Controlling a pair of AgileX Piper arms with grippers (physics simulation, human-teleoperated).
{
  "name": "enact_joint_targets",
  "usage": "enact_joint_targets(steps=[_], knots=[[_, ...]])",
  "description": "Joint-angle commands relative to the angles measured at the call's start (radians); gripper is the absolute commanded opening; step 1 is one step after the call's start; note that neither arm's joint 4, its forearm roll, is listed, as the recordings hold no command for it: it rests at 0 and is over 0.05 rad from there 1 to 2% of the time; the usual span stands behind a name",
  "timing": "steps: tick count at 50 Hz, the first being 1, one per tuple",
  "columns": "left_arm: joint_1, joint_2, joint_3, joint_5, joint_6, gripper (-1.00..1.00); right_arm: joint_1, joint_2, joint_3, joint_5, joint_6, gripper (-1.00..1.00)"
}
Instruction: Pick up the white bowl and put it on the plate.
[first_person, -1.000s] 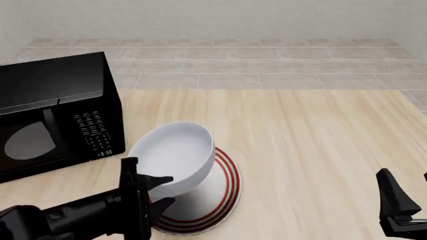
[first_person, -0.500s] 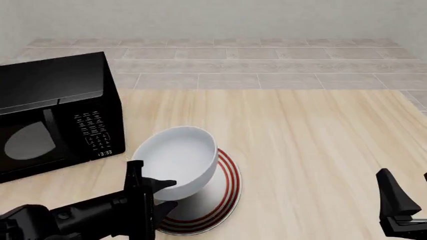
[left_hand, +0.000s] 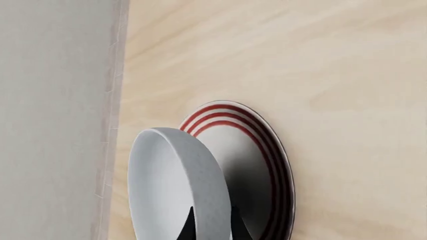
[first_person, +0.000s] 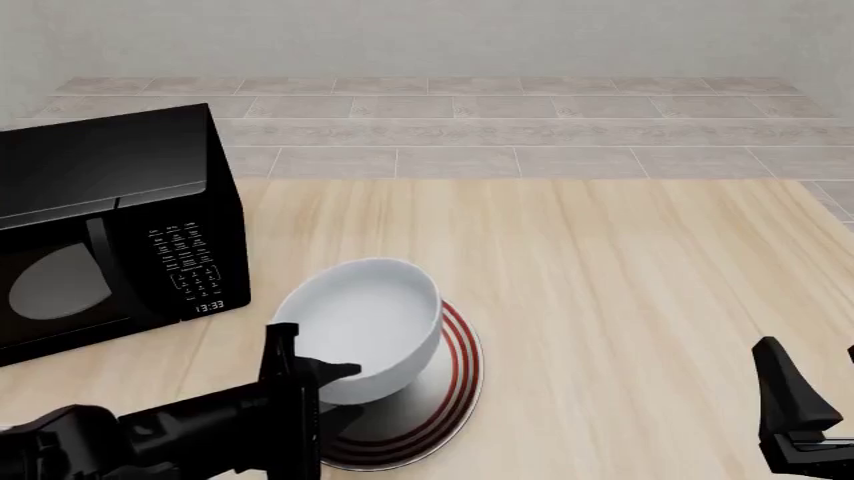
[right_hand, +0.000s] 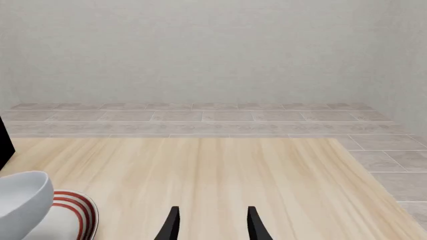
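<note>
- Left gripper (first_person: 336, 385) clenched on near rim of white bowl (first_person: 367, 328); bowl hides part of plate (first_person: 454, 375).
- Right gripper (right_hand: 210, 225) jaws apart, arm cut off at frame edge.

Occlusions and cropped regions, all three views.
Front view: near-left part of plate (first_person: 454, 375) hidden behind white bowl (first_person: 363, 330) and left gripper (first_person: 327, 385); microwave (first_person: 114, 225) cut by left edge; right gripper (first_person: 801, 415) cropped at lower right corner. Left wrist view: near rim of bowl cut by lower edge.
</note>
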Motion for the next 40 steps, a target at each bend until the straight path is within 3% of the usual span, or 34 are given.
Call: enact_joint_targets(steps=[1, 40], knots=[[-0.01, 0.005, -0.013, -0.012, 0.011, -1.0, -0.001, 0.0, 0.001, -0.001, 0.0, 1.0], [-0.011, 0.073, -0.032, -0.007, -0.032, -1.0, 0.0, 0.0, 0.001, -0.001, -0.001, 1.0]])
